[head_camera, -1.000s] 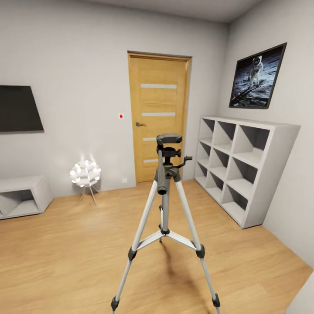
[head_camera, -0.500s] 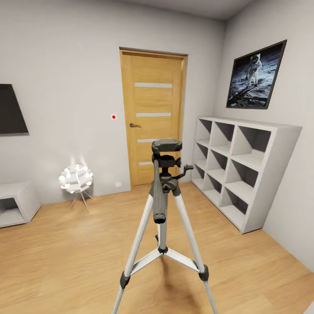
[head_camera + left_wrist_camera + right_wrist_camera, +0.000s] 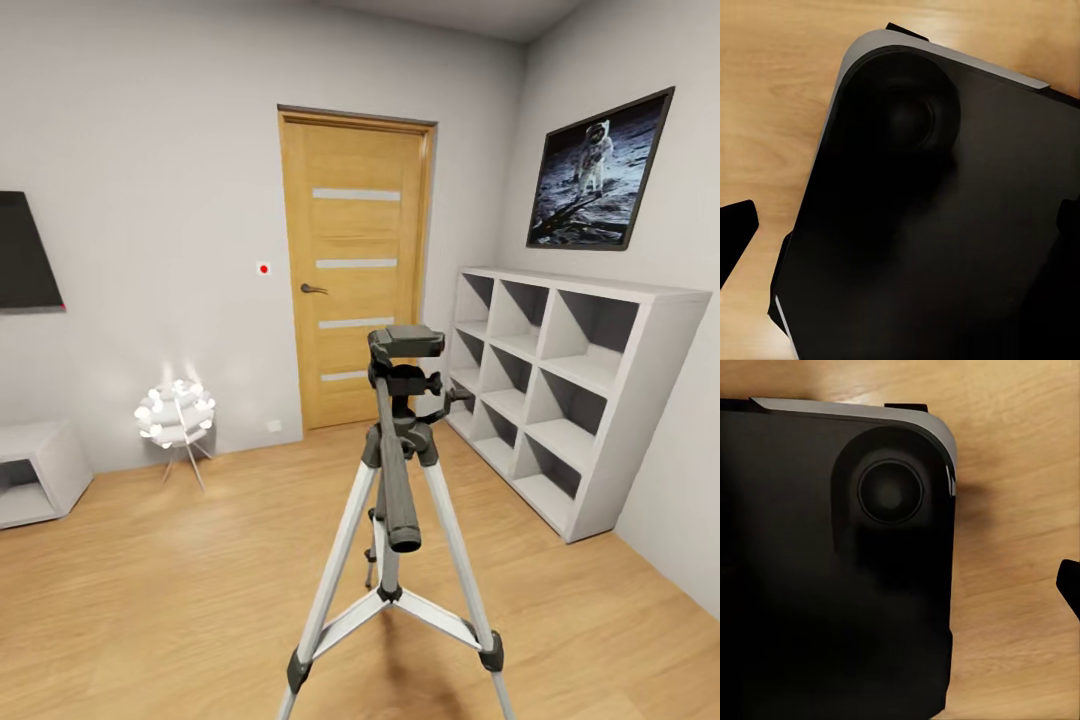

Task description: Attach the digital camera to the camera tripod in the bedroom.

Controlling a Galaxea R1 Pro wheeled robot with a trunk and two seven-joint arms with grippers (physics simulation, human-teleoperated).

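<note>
Bedroom (image 3: 150, 560) plank floor | one camera tripod (image 3: 398, 470), three legs | one lamp (image 3: 175, 412) | gripper states: cannot tell

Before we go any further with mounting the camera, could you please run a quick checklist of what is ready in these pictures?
1. Camera tripod in sight, standing upright on the wooden floor: ok.
2. Tripod head bare, ready for mounting: ok.
3. Digital camera located: not ok, no picture shows it.
4. Camera held in either jaws: cannot tell; both wrist views look down on the robot's dark base over the floor.
5. Path to the tripod: ok; floor lamp and shelf unit stand well aside.
</note>
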